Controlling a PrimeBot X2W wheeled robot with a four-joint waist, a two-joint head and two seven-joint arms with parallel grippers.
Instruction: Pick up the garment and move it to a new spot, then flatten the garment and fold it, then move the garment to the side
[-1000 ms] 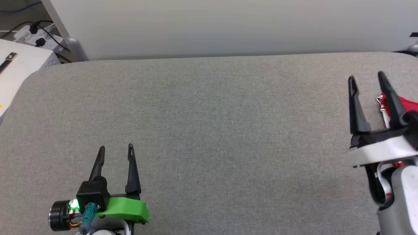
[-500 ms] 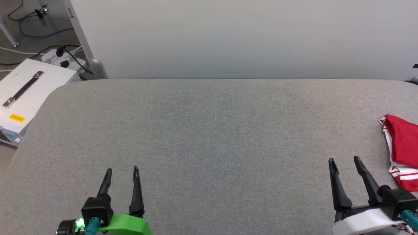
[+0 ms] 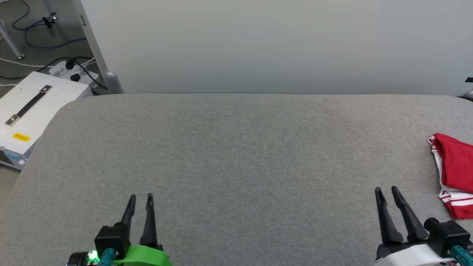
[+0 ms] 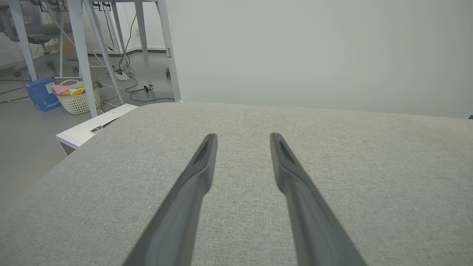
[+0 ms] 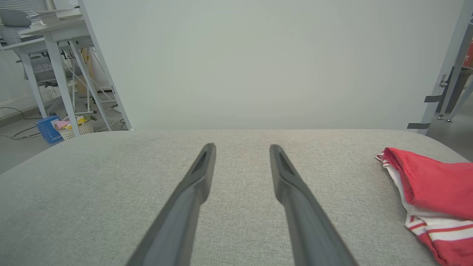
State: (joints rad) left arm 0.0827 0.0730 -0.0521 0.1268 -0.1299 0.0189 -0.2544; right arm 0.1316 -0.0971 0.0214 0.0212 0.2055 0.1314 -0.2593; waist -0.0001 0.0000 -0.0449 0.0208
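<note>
The garment [image 3: 456, 173] lies in a compact red bundle at the far right edge of the grey worktop [image 3: 236, 155], with striped red-and-white trim showing along its left and near sides. It looks folded over on itself and set out of the way, so I'd judge the last step of the job done, or nearly.

Nearest to it is the right hand [image 3: 386, 189], low at the near edge and left of the cloth without touching it. Its two dark fingers are parted with nothing between them, so it is released.

Across the bare middle of the worktop, the left hand [image 3: 140, 197] sits at the near edge too, fingers apart and empty. Both seem to be in a resting pose, I'd guess so the cloth isn't disturbed.

Beyond the left corner, a white box [image 3: 33, 111] with a black handle stands on the floor.
</note>
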